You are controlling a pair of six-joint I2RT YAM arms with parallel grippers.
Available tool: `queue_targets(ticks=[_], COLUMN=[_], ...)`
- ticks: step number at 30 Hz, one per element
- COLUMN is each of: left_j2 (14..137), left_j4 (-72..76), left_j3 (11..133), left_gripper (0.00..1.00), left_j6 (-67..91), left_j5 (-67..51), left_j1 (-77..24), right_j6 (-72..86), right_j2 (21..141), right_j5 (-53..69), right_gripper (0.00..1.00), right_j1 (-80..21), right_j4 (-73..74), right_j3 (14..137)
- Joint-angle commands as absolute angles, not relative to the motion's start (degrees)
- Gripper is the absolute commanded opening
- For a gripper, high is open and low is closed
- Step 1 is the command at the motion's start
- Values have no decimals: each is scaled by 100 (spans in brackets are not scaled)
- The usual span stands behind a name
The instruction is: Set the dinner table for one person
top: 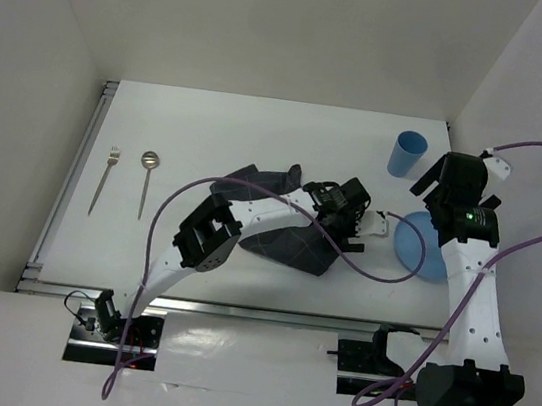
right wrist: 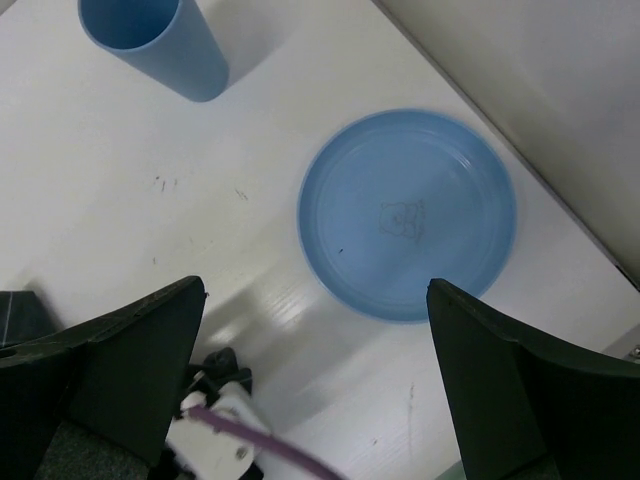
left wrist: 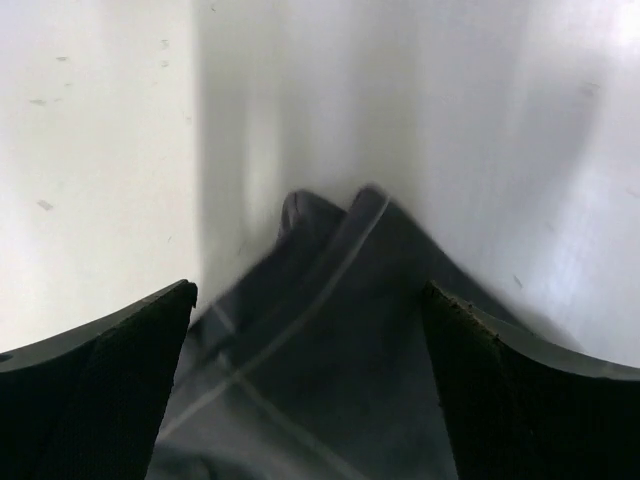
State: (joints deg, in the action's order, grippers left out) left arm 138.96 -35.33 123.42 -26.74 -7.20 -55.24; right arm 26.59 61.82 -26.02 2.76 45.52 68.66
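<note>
White, smooth rectangular tabletop [top: 261,131], the dinner surface, with a metal rail [top: 68,185] on its left and near edges. It extends on all sides beneath the dark grey checked cloth mat [top: 290,248], which lies crumpled near its middle and serves as the reference for all positions below.

Round light blue plastic plate [top: 415,243]: flat on the surface, just right of the mat and apart from it.

Left gripper [left wrist: 310,300]: directly over the mat, its two dark fingers spread wide. A raised fold of the mat sits between them. The wrist view is blurred, so contact between fingers and cloth cannot be determined.

Right gripper [right wrist: 315,290]: right of the mat, poised above the far rim of the plate. Its fingers are wide apart and nothing is between them.

Light blue plastic cup [top: 406,153]: upright, right of the mat and farther from the arm bases, beyond the plate.

Silver metal fork [top: 104,180] and silver metal spoon [top: 146,180]: well left of the mat, lying side by side. The fork is the farther from the mat, and both heads point away from the arm bases.
</note>
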Motion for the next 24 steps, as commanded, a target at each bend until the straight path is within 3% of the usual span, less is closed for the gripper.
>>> queue_targets(ticks=[1, 4, 9, 14, 24], left_j2=[14316, 14563, 14293, 13343, 11789], left_j4=[-3085, -3532, -3850, -3639, -3840], left_j3=[12805, 13139, 12921, 12604, 13456], left_gripper=[100, 98, 0, 0, 0], left_j6=[-2654, -2777, -2839, -2909, -2786], left_j5=[-220, -325, -422, -281, -465], left_j1=[-5599, -5599, -5599, -5520, -4695], right_j6=[2514, 2514, 2409, 2355, 2479], right_j2=[6083, 6082, 5959, 6029, 6363], right_j5=[-2752, -2602, -2198, -1548, -574], right_gripper=[100, 100, 100, 100, 98], right_j1=[264, 264, 264, 264, 264], right_j4=[4491, 4491, 4430, 4430, 3885], right_j3=[7005, 7066, 6891, 6724, 6557])
